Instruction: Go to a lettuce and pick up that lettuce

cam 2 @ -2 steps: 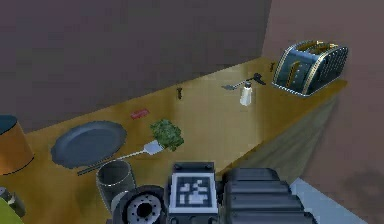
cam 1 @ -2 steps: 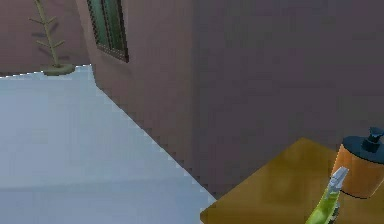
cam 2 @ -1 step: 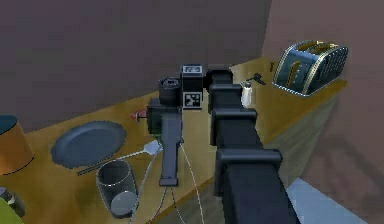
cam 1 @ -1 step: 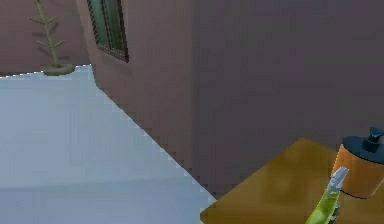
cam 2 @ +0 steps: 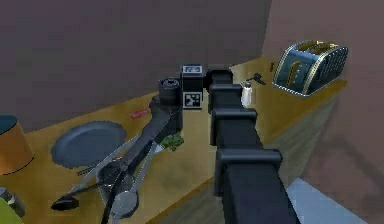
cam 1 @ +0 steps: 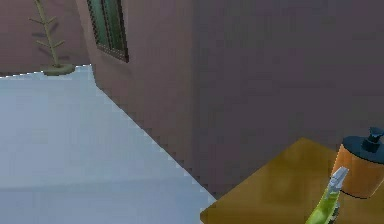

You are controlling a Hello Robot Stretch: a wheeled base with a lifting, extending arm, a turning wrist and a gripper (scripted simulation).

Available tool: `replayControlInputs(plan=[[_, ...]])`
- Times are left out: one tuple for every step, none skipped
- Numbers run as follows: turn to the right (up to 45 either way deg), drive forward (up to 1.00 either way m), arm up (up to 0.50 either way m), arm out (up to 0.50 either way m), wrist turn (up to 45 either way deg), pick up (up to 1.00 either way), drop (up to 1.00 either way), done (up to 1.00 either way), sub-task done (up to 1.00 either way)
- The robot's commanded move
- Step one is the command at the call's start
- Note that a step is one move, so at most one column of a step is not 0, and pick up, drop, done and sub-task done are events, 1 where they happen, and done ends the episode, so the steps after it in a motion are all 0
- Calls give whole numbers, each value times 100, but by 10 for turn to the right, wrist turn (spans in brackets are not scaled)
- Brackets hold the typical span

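Parked alongside the long wooden countertop [cam 2: 300,125] with the dark square-bar arm [cam 2: 240,150] reached out across it. The gripper [cam 2: 118,190] is down near the wood, its thin fingers [cam 2: 135,160] slanting toward the arm side view's lower left. I can't tell what the fingers are doing or whether they've got anything, because there's stuff lying on the counter right at them.

The target, as far as I can judge, is a small green leafy clump [cam 2: 173,143] on the counter, just beside the gripper's dark body and partly tucked behind it. I'm taking that for the lettuce. A round dark grey plate [cam 2: 80,148] sits near it on the left, and a small red item [cam 2: 140,113] lies farther out.

To do this well, I'd say the fingertips look off to the plate side of the clump, so I'd line them up with tiny base and reach nudges rather than one big shove. Watch that plate, since dragging it would be easy. Then lift straight up, slowly.

The shiny metal toaster with gold trim [cam 2: 310,65] and the little white shaker [cam 2: 247,95] are well apart, so no worry there.
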Motion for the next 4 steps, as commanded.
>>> replayControlInputs(plan=[[0, 0, 0, 0, 450, 0, 0, 0, 0], [0, 0, 0, 0, 450, 0, 0, 0, 0], [0, 0, 0, 0, 240, 0, 0, 0, 0], [0, 0, -12, 0, 0, 0, 0, 0, 0]])
